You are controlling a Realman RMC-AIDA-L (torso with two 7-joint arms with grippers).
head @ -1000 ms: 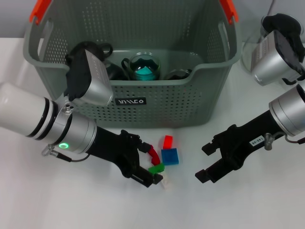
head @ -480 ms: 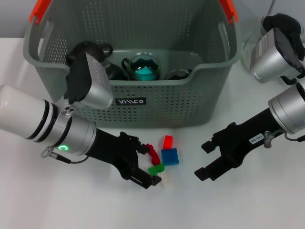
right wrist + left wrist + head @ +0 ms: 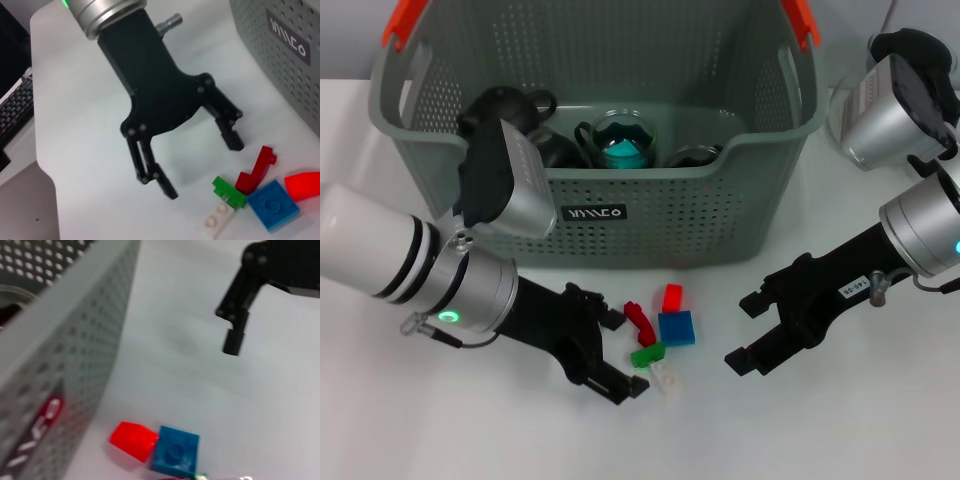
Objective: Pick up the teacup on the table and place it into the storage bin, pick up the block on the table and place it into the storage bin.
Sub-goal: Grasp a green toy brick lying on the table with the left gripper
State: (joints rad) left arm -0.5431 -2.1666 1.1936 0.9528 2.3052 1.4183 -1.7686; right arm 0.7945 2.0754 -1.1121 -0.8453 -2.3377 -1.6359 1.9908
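The grey-green storage bin (image 3: pixel 650 215) stands at the back of the table, and a glass teacup (image 3: pixel 623 140) with a teal inside sits in it among dark cups. In front of it lies a cluster of blocks: a red block (image 3: pixel 672 297), a blue block (image 3: pixel 677 327), a curved red piece (image 3: pixel 640 322), a green one (image 3: pixel 647 353) and a white one (image 3: pixel 667 378). My left gripper (image 3: pixel 620 353) is open just left of the cluster, holding nothing. On the cluster's right, my right gripper (image 3: pixel 745 332) is open and empty. The right wrist view shows the left gripper (image 3: pixel 202 169) beside the green block (image 3: pixel 227 190).
The bin's perforated wall (image 3: pixel 75 365) rises close behind the blocks, and its orange handle ends (image 3: pixel 405 22) stick up at the top. A keyboard (image 3: pixel 15 107) lies beyond the table's edge in the right wrist view.
My left gripper has drawn back, down and to the left, so the curved red and green pieces are no longer between its fingers. The right gripper has barely shifted.
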